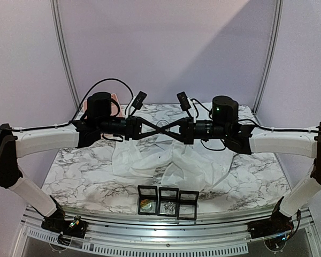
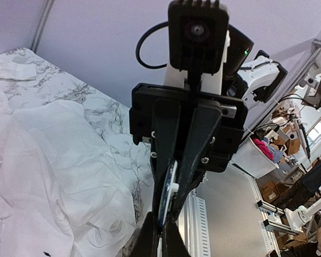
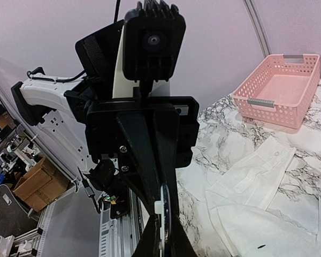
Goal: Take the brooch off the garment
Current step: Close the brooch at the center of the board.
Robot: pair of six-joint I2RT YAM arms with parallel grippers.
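Two robot arms meet tip to tip above a marbled desk (image 1: 80, 171), mid-way through lifting a brooch off a shirt.

From the 9 o'clock side, the left pincer (image 1: 157, 128) reaches in level, its fingers pressed together on a small thin piece. The piece is blue-edged with a white bit on it, and it shows best from the wrist cameras. By my reckoning that piece is the brooch (image 2: 167, 199), though it is too small to be certain.

At the centre, the brooch sits right where the two sets of tips come together. It is seen edge-on, with its long side running along the fingers. Neither arm is nearer: both are on it.

The garment (image 1: 150, 160) lies crumpled and flat on the desk, toward 6 o'clock of the pincers in the overhead view and beneath them. No cloth rises to the tips, so the brooch looks to be already clear of the fabric. A tiny dark speck (image 1: 157, 158) marks the shirt, and what it is I cannot tell.

From 3 o'clock, the right pincer (image 1: 165, 128) mirrors its partner, fingers likewise pinched shut on the same piece.

The next move turns on one side letting go while the other keeps its hold. If both let go, the brooch would fall back onto the shirt.

Three open black boxes (image 1: 168, 202) wait at the desk's 6 o'clock edge, and a pink basket (image 3: 278, 91) stands at about 11 o'clock.
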